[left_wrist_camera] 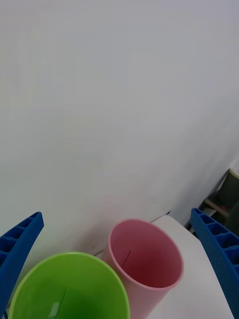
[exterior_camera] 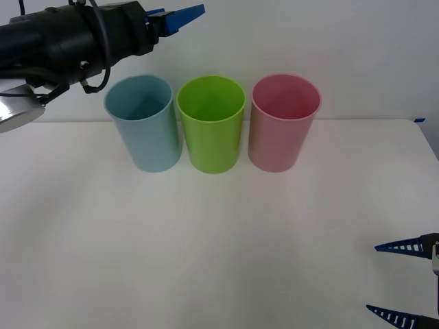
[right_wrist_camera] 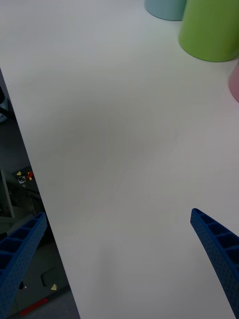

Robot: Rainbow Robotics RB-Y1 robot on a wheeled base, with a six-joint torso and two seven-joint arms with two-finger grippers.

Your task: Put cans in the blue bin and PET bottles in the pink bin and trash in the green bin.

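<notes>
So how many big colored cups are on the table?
3, in a row at the table's far side: the blue bin on the left, the green bin in the middle, the pink bin on the right. None looks hidden.

Left gripper raised high, fingers spread; right gripper low, fingers wide apart.

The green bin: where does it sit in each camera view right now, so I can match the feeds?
Front view: the green bin stands in the middle of the row, between the blue bin and the pink bin.
Right wrist view: its lower wall fills the upper right corner.
Left wrist view: its open rim is at the bottom left.
Shared landmark: the pink bin beside it.
</notes>
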